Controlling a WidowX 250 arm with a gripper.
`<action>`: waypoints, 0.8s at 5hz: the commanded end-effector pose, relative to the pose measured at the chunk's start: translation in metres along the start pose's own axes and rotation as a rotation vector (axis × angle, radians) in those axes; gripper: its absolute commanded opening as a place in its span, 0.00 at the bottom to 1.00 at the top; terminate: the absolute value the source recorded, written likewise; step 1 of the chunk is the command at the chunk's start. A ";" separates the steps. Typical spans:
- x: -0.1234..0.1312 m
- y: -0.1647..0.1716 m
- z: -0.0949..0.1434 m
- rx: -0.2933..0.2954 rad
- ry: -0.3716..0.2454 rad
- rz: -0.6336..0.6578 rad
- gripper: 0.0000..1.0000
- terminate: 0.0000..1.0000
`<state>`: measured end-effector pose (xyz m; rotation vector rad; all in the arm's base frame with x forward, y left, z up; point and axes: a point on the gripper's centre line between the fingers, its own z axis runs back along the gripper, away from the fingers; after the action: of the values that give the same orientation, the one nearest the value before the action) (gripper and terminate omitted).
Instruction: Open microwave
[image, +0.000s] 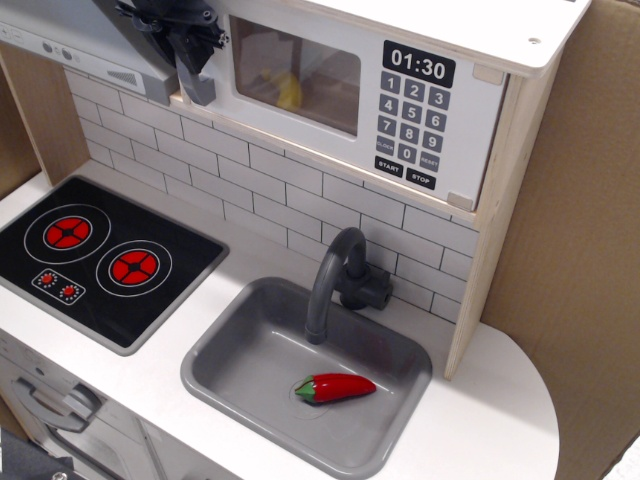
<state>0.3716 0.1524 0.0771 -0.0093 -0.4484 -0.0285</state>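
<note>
Claw at the microwave handle

The black claw (188, 40) was closed narrowly around the grey handle (197, 80) at the left edge of the white microwave (400, 110), mounted above the sink (250, 345); door shut.

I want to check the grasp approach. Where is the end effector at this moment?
The end effector is at the top left of the view, at the left edge of the microwave, on its grey handle, above the stove.
</note>
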 end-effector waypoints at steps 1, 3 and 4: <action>-0.023 0.002 0.043 -0.021 0.003 -0.042 0.00 0.00; -0.062 -0.008 0.097 -0.104 0.185 -0.010 1.00 0.00; -0.055 -0.016 0.136 -0.170 0.218 0.076 1.00 0.00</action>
<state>0.2639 0.1358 0.1505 -0.2392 -0.1596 0.0275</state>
